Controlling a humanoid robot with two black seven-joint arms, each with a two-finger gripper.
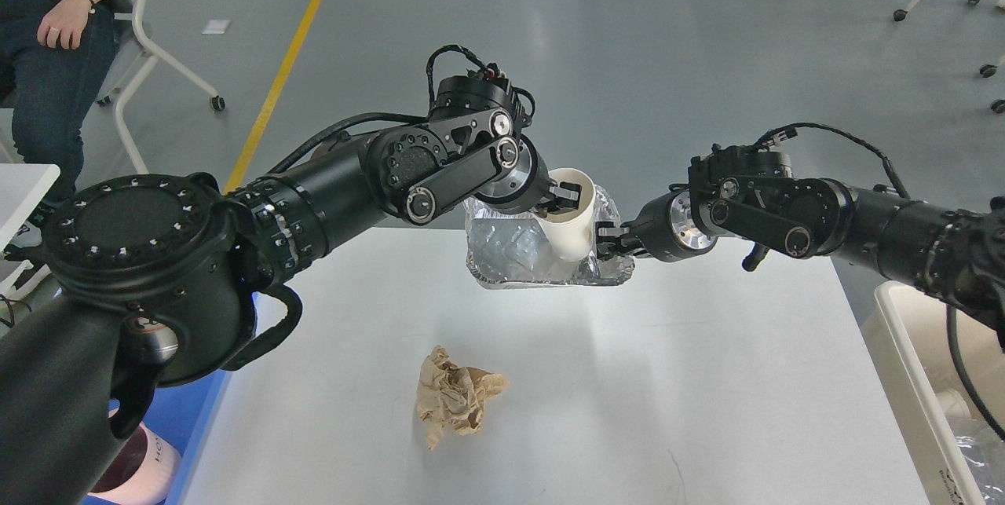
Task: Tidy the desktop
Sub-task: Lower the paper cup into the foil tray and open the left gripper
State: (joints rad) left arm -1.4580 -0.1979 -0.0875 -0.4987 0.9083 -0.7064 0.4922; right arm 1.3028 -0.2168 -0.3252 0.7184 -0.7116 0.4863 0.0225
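Note:
Above the far edge of the white desktop (707, 379), my left gripper (564, 197) is shut on the rim of a white paper cup (569, 228). The cup hangs tilted inside a crumpled foil tray (510, 254). My right gripper (608, 242) is shut on the tray's right rim and holds it up off the desktop. A crumpled brown paper ball (454, 404) lies on the desktop near the front centre.
A white bin (926, 379) with clear plastic waste stands at the right edge. A blue tray (196, 419) with a pink cup (141, 466) sits lower left. A seated person (55, 26) and a white chair (157, 57) are at the far left.

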